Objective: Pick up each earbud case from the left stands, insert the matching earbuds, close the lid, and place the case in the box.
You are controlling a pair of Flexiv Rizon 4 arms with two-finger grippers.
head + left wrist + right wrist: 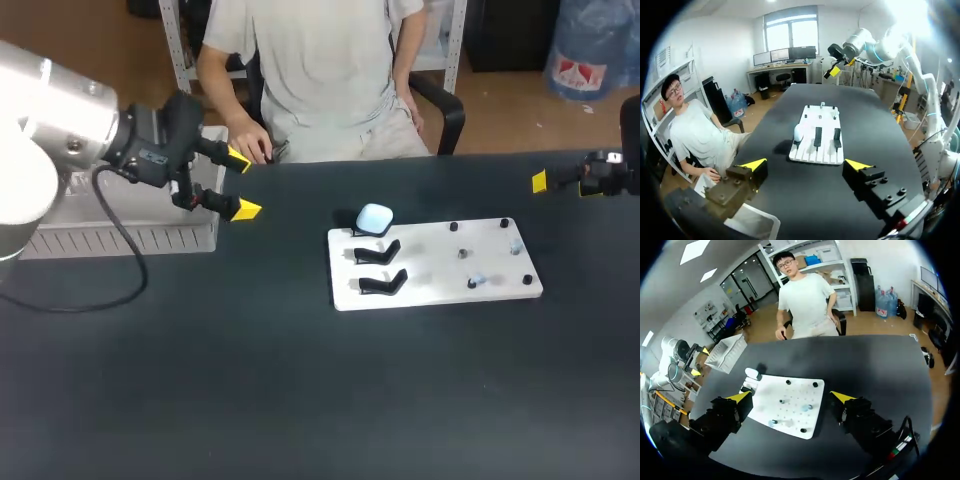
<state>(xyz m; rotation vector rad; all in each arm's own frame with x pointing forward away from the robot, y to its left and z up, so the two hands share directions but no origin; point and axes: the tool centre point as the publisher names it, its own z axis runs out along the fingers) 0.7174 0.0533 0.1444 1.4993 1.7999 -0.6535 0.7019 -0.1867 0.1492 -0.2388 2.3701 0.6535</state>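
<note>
A white board (pixel 437 268) lies right of the table's middle. Three black stands are on its left part. The farthest one carries a pale blue earbud case (pixel 375 218); the two nearer stands (pixel 380 268) are bare. Small earbuds (pixel 476 282) sit among black pegs on the board's right part. My left gripper (pixel 241 185) hovers open well left of the board, with nothing between its fingers. My right gripper (pixel 565 184) hangs open past the board's far right corner. The left wrist view has the case (pixel 798 132) ahead of the gripper (pixel 806 165). From the right wrist, the board (pixel 795 415) lies ahead of the gripper (pixel 791 396).
A white box (pixel 120 238) stands at the table's left, partly behind my left arm, and shows as box (pixel 727 352) in the right wrist view. A person's hand (pixel 252 147) rests on the table's far edge near the left gripper.
</note>
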